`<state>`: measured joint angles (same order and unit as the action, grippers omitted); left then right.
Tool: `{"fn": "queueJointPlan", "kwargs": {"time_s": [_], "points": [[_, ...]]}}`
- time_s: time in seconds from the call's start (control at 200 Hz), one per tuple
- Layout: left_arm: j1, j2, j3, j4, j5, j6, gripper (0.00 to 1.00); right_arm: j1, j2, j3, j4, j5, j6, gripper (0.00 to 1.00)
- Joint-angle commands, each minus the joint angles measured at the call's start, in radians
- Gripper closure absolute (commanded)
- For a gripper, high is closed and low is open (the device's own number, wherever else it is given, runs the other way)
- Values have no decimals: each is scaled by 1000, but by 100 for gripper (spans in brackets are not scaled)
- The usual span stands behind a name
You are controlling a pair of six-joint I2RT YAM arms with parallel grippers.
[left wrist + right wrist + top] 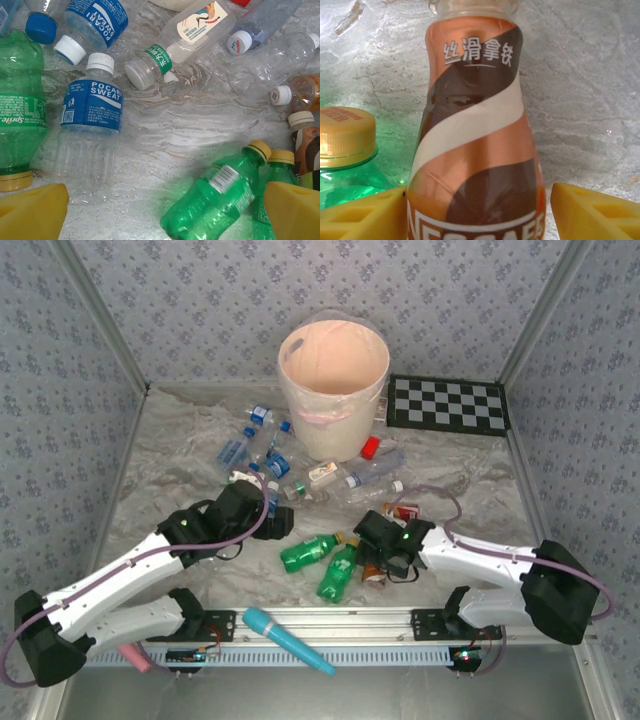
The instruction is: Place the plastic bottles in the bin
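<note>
Plastic bottles (308, 552) are lying outside the bin (335, 430) — left gripper (162, 202) gaping empty, right gripper (480, 212) straddling, unclamped, a brown bottle (475, 145).

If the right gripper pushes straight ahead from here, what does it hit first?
The copper-and-brown plastic Nescafé bottle: it lies dead centre between the open yellow fingers of the right gripper, very close. The green yellow-capped bottle sits off to one side, likely missed.
</note>
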<state>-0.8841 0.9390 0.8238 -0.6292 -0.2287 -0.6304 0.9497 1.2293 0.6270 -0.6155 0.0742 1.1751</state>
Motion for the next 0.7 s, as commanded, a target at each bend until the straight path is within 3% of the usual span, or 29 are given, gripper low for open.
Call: {"fn": "queueJointPlan", "kwargs": {"time_s": [0.0, 0.23, 0.695], "points": [[-6, -3, 45, -22, -13, -1, 0, 6, 19, -16, 4, -8, 14, 28], [-8, -16, 48, -28, -6, -2, 0, 6, 24, -12, -1, 2, 14, 39], [-7, -72, 28, -27, -3, -15, 0, -6, -116, -3, -69, 38, 20, 46]]}}
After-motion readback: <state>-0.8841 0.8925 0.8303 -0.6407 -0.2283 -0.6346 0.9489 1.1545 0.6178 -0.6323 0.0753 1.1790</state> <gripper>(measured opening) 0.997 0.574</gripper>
